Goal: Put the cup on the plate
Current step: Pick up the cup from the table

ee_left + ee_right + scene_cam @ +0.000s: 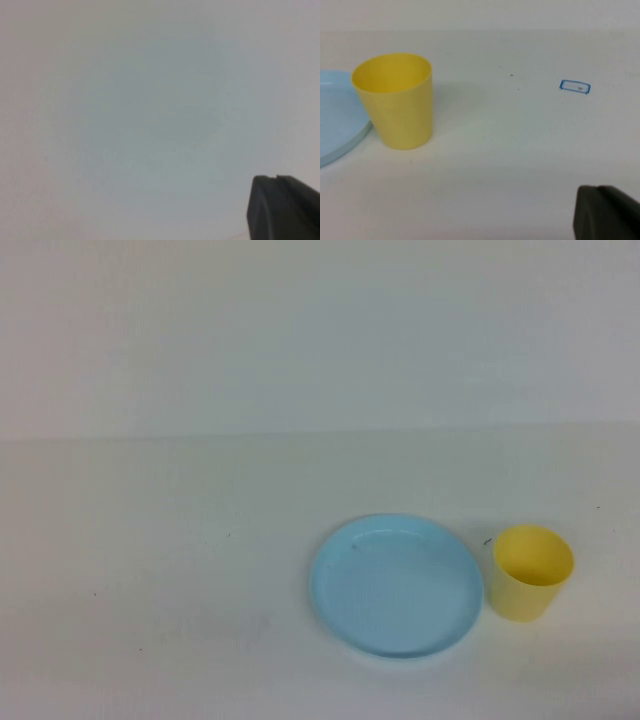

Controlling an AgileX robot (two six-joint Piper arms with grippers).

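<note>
Two end effectors report to me, and neither shows more than a dark corner. On my left wrist feed the left end effector (pixel 282 207) is a matte black, blunt-edged block against the bare pale wall (pixel 125 100); I cannot tell whether it is released or clenched, and it holds and touches nothing I can see. On the right wrist feed the right end effector (pixel 605 212) is the same kind of dark rounded block, well apart from the cup; I cannot tell its opening either, and it grips nothing visible.

From the high camera neither arm appears. The cup (pixel 531 572) is smooth yellow plastic, handleless, slightly tapered toward its base, standing upright with its mouth open, on the table just beside the plate's right edge. The plate (pixel 397 586) is a round, light blue, glossy disc with a shallow raised rim, lying flat at right of centre. A small blue-outlined rectangle (pixel 574 86) is marked on the table beyond the cup in the right wrist feed.
</note>
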